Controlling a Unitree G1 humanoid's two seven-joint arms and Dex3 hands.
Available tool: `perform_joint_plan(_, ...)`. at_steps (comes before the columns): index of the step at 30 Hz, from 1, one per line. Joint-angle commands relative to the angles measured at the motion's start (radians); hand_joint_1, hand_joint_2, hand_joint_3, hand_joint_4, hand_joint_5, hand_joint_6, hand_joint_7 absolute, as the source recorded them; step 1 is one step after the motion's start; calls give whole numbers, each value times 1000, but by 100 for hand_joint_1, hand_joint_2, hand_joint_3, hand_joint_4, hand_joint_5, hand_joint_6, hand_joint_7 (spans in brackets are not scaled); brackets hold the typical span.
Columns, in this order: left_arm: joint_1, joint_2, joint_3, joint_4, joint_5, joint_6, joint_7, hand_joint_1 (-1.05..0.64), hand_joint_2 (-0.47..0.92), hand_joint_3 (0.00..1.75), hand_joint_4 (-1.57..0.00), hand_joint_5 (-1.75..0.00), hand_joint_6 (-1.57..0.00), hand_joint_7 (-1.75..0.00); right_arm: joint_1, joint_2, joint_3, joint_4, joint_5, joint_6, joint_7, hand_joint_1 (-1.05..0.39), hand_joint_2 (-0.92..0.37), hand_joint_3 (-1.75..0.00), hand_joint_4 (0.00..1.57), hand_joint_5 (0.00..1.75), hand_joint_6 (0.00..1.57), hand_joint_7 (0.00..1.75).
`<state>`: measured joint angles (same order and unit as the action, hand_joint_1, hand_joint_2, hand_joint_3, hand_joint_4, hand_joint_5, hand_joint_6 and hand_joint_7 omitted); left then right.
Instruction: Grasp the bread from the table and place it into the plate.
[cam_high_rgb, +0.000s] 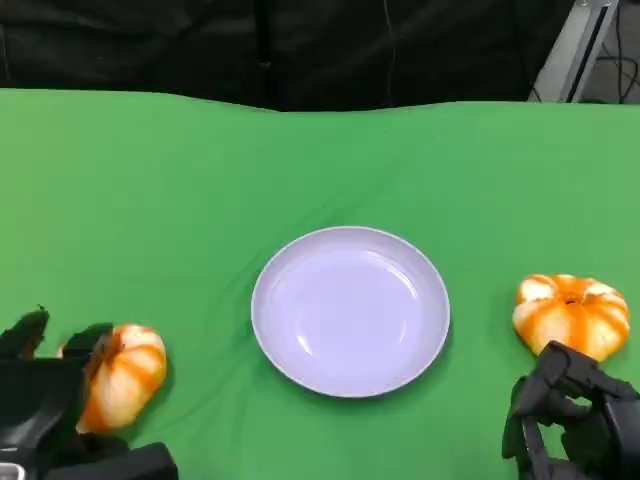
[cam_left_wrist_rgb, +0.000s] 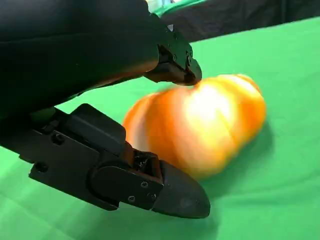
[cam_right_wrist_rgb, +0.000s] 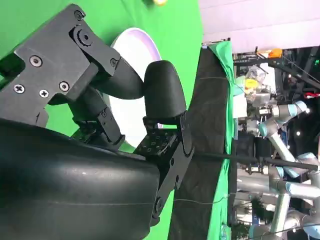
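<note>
Green cloth covers the surface (cam_high_rgb: 200, 180), with a dark curtain behind it. Just ahead of the left robot hand (cam_high_rgb: 40, 400) lies one bread roll (cam_high_rgb: 122, 375), its fingers (cam_left_wrist_rgb: 172, 65) spread on either side of it, not yet closed, touching or nearly so. The right robot hand (cam_high_rgb: 575, 420) sits with fingers curled in on nothing, just behind a second bread roll (cam_high_rgb: 572, 312). Between the two hands, a little forward, rests the plate (cam_high_rgb: 435, 310). Each roll looks light, soft and easily squashed, so a gentle hold across its rounded sides seems best. Open cloth lies between roll and plate, whose low rim should need only a small lift
</note>
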<state>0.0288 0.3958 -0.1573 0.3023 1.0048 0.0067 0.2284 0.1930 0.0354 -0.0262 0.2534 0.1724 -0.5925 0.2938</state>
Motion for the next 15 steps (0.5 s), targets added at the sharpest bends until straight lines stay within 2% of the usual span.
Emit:
perform_joint_plan(1,-27,29,-34,30,-40,4,2,-102,92,23,-18,-7,-33,-2,1,-10,-5,0,6,-11,1,-12,-35,-147,91,175,85,156)
perform_joint_plan(9,-38,33,-57,58,-133,-47,48,-81,92,10,-33,-7,-49,-3,4,-9,-4,-9,8,-5,0,-11,-36,-146,92,175,86,156)
perform_joint_plan(11,-42,41,-61,66,-148,-62,55,-65,92,9,-43,-9,-56,-5,7,-8,-4,-13,3,-3,-5,-11,-36,-146,92,175,86,156)
perform_joint_plan(15,-46,45,-70,77,-164,-72,71,-53,92,12,-56,-9,-67,-5,13,-9,-2,-25,0,5,-11,-11,-37,-146,92,175,86,156)
